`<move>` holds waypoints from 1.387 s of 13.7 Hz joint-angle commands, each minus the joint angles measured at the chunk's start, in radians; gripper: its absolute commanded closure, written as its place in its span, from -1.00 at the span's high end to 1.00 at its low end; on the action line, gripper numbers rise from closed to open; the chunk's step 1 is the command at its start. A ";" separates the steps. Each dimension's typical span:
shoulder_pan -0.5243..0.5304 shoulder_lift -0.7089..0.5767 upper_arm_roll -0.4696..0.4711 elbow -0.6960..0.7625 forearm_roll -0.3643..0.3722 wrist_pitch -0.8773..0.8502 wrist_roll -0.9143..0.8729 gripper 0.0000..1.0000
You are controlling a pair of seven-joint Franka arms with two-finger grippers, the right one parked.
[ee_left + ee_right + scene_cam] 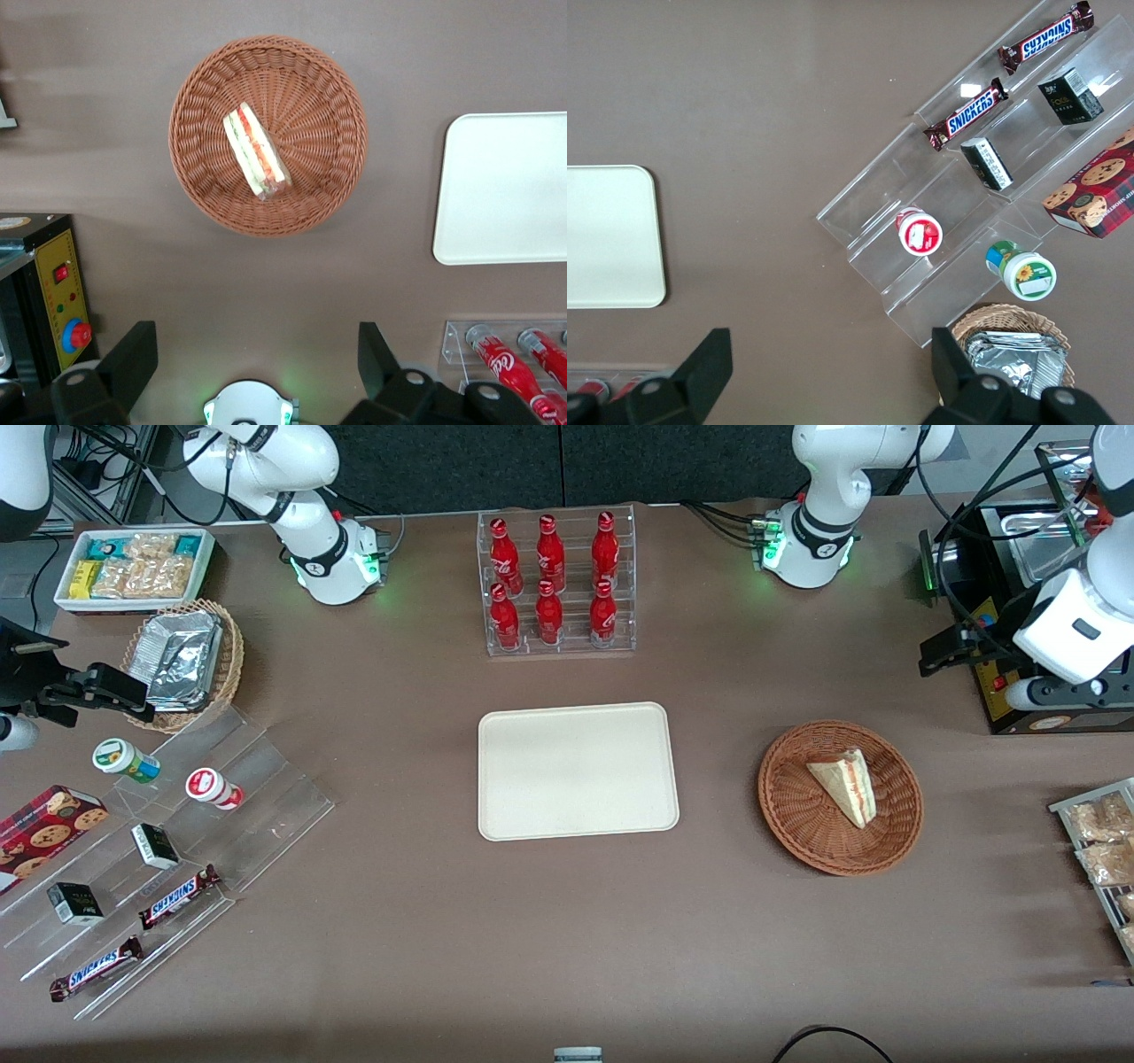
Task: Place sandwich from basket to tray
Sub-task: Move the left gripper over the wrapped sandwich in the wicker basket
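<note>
The pincer hangs high with its fingers spread wide, gripping nothing. Below it the sandwich lies in the basket, the tray off beside.

sandwich in basket | tray beside basket | hand above table, open

Left arm raised — gripper aloft, fingers spread wide.
</note>
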 commanded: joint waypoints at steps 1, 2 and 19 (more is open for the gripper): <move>-0.011 0.007 0.009 0.024 0.030 -0.027 0.009 1.00; -0.011 0.005 0.007 0.022 0.035 -0.027 0.006 1.00; -0.008 -0.085 0.024 -0.649 0.049 0.675 -0.357 1.00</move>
